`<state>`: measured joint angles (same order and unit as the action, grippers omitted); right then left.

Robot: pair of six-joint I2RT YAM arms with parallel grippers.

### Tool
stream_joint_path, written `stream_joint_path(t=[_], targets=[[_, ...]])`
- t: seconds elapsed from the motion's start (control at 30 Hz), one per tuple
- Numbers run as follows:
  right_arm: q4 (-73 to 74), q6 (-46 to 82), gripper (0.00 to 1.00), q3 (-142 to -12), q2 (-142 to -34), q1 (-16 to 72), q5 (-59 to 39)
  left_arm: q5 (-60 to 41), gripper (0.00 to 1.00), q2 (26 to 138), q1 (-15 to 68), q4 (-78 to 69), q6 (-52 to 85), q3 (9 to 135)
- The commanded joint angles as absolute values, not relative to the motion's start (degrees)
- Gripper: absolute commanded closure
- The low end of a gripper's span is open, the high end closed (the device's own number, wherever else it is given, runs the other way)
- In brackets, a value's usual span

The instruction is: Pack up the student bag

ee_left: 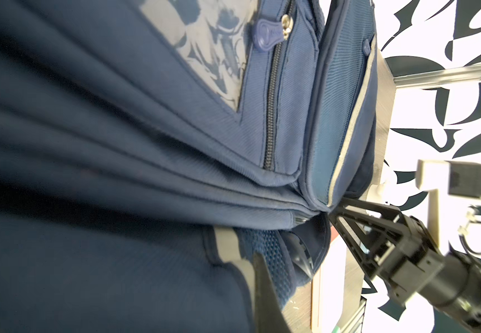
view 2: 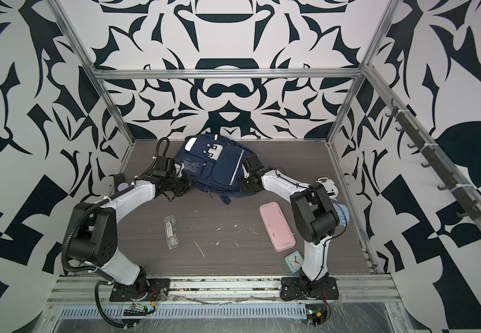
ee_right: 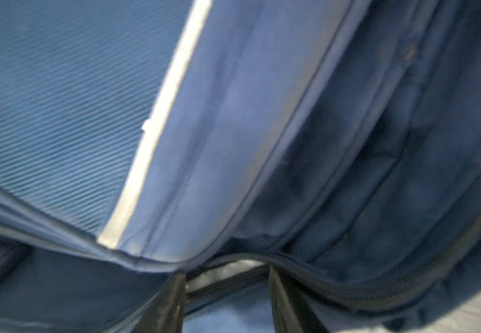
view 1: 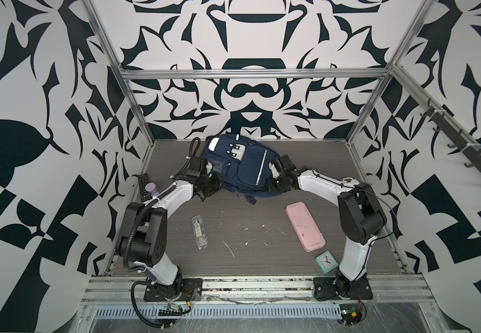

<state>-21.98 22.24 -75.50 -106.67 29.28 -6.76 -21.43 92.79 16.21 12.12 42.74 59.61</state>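
Two arms are reaching in toward the student bag (view 1: 240, 170), which is lying at the far middle of the table (view 1: 262, 259) with its front pockets facing up and its top end pointing toward the back wall. I am watching the left gripper (view 1: 214, 184) pressing in at the bag's near left edge. Its jaws are closed together, and in the left wrist view only one dark finger (ee_left: 262, 288) is showing, against the mesh side pocket, so I cannot tell whether any cloth is pinched. The right gripper (ee_right: 227, 299) is sitting at the bag's near right edge, close to the long reflective strip (view 1: 261, 168). Its two fingers are standing apart with the bag's piped rim running just past their tips, and I cannot tell whether they are bearing on the cloth. Toward the near edge, a pink case (view 1: 305, 226) is lying on the right of the table and a clear pencil case (view 1: 199, 232) on the left, well apart from each other. A mint alarm clock (view 1: 326, 261) is resting just beside the right arm's lower link. A black remote (view 1: 142, 187) and a lilac-lidded jar (view 1: 150, 188) are sitting by the left wall, beside the left arm.
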Motion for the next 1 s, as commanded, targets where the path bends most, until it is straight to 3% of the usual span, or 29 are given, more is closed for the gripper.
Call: stream_joint_path(t=[0.0,0.3,0.6,0.97], targets=[[-23.0,22.3,0.48,-74.1,-99.5,33.6,-4.6,-24.4,1.0,90.0,17.2,10.5,43.7,60.8],[-19.9,27.9,0.52,-70.5,-93.6,40.1,-4.6,-24.4,1.0,90.1,18.3,10.5,45.1,62.9],[-17.0,30.2,0.55,-73.3,-98.2,43.4,-7.6,-24.5,1.0,89.3,18.6,10.9,45.4,63.1],[-16.0,31.0,0.49,-79.0,-105.1,45.4,-7.1,-24.8,1.0,88.9,18.7,12.0,45.0,63.5]])
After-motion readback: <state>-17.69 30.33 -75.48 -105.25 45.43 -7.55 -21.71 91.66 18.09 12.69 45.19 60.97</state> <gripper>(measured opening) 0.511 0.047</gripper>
